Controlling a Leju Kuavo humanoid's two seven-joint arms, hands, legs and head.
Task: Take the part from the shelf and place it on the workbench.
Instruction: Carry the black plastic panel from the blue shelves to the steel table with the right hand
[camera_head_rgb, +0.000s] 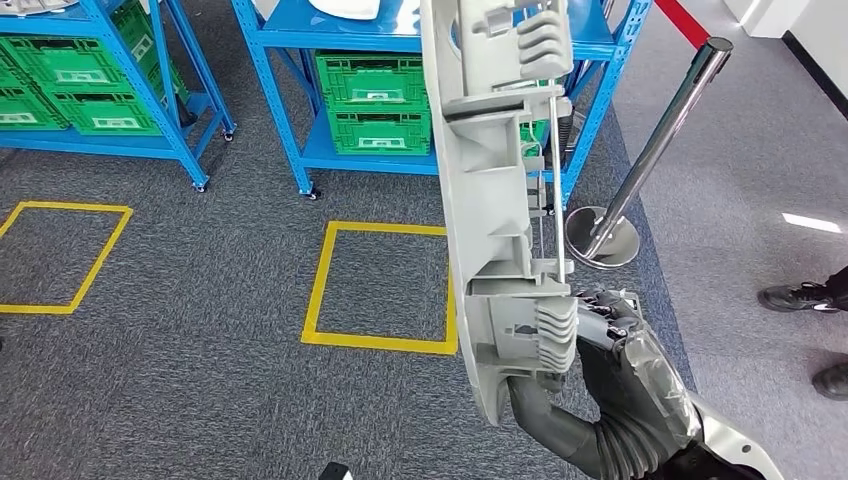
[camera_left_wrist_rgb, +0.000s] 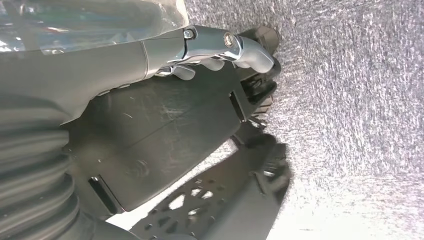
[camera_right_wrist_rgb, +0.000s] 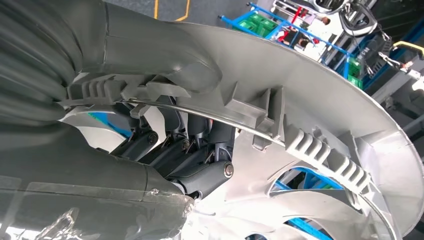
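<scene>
A large grey plastic part (camera_head_rgb: 500, 200), ribbed and fitted with a thin metal rod, is held upright by its lower end in the right hand (camera_head_rgb: 600, 350), whose dark fingers (camera_right_wrist_rgb: 200, 145) are curled around its rim. It is carried above grey carpet, in front of blue shelves (camera_head_rgb: 300, 130) stacked with green crates (camera_head_rgb: 375, 100). The left hand (camera_left_wrist_rgb: 220, 47) is seen hanging over the carpet with its fingers curled in and nothing held.

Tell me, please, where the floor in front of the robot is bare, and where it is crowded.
Bare carpet lies inside the yellow square before the blue shelf, and inside the second yellow square farther left. The right side is crowded: the chrome post with its round base, a person's shoes, and the grey part held upright by the right robot hand.
</scene>
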